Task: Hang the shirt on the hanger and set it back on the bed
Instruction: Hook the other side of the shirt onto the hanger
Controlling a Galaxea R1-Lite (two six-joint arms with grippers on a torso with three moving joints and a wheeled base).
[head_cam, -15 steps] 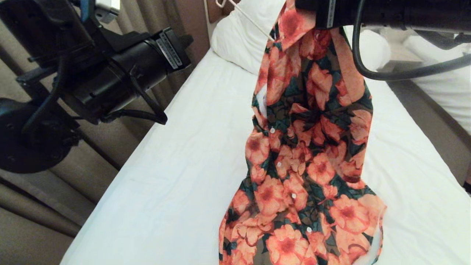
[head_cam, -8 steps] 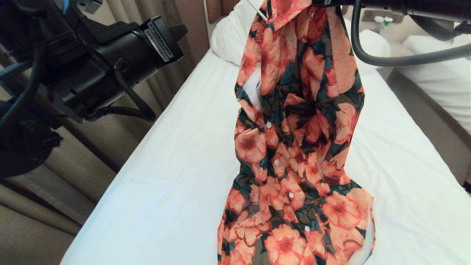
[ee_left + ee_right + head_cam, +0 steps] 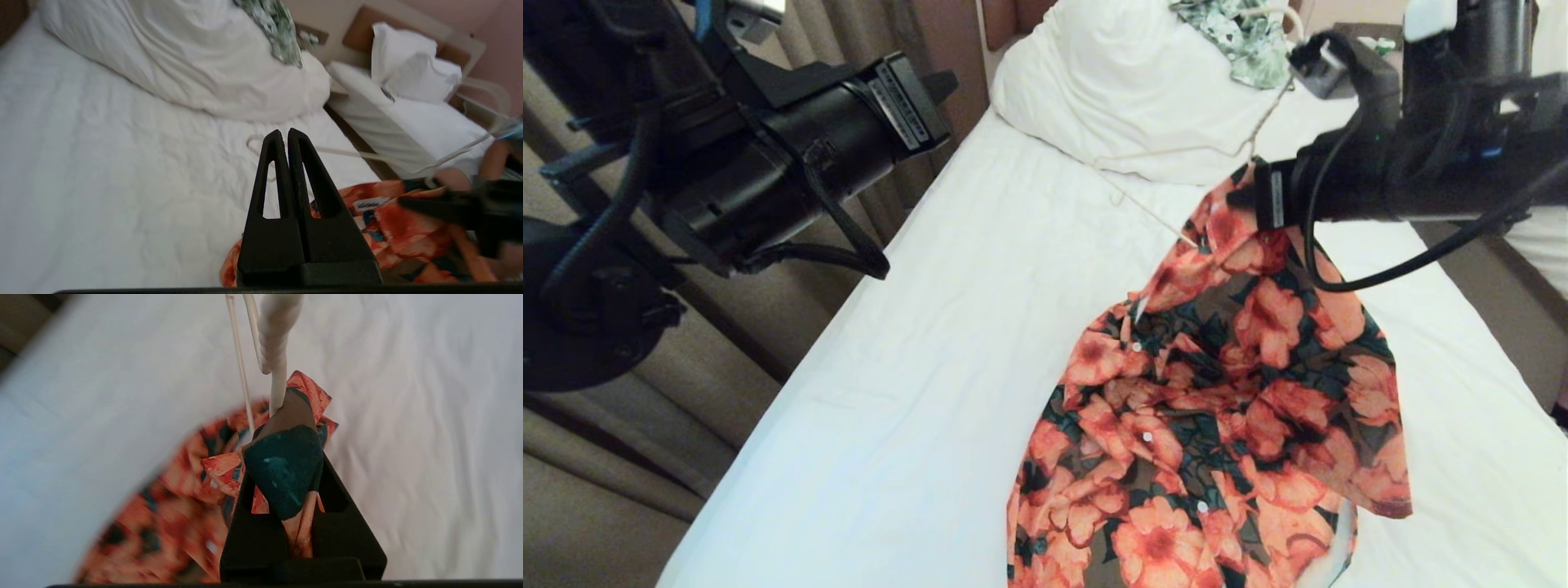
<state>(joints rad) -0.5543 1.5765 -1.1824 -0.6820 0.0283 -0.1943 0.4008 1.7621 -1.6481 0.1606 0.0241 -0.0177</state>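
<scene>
Shirt's lower part lies crumpled around the middle of the bed, the collar held up and pinched together with the hanger (image 3: 1168, 231) by the right gripper (image 3: 286, 433), jaws clamped on fabric. Left gripper (image 3: 284, 136) hovers near, jaws together and empty. Risk: the hanger sits only partly inside the neck; releasing could let the cloth slide off the wire.

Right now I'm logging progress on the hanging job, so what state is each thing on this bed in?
shirt: on the hanger, collar end lifted, lower part lying crumpled on the sheet.
hanger: threaded inside the shirt, one end sticking out.
right tool: shut on the shirt at the collar.
left tool: shut, empty, hovering above the bed.
bed: sheet flat, duvet bunched at the head.
leaf-print garment: crumpled on the duvet.
</scene>
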